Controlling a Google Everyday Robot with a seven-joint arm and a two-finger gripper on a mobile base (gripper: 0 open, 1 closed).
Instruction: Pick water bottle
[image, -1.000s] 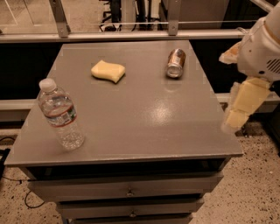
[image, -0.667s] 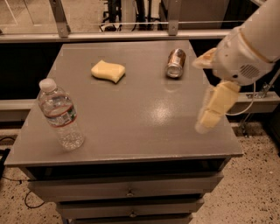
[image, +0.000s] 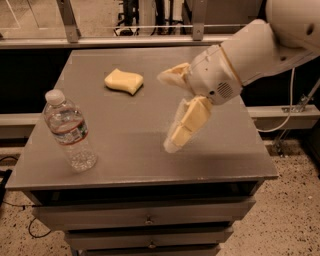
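The water bottle (image: 68, 131) is small, clear and ribbed, with a white cap and a white label with a red band. It stands upright near the front left corner of the grey table (image: 125, 160). My gripper (image: 165, 112) hangs over the middle of the table, well to the right of the bottle and apart from it. Its two cream fingers (image: 186, 125) are spread open and hold nothing.
A yellow sponge (image: 123, 81) lies at the back of the table, left of my gripper. My white arm (image: 250, 55) reaches in from the upper right and covers the table's back right part. Drawers (image: 145, 220) sit below the tabletop. A metal railing runs behind.
My arm has swung left from the table's right edge to over its middle. It now hides the brown can that showed at the back right. The bottle and sponge have not moved.
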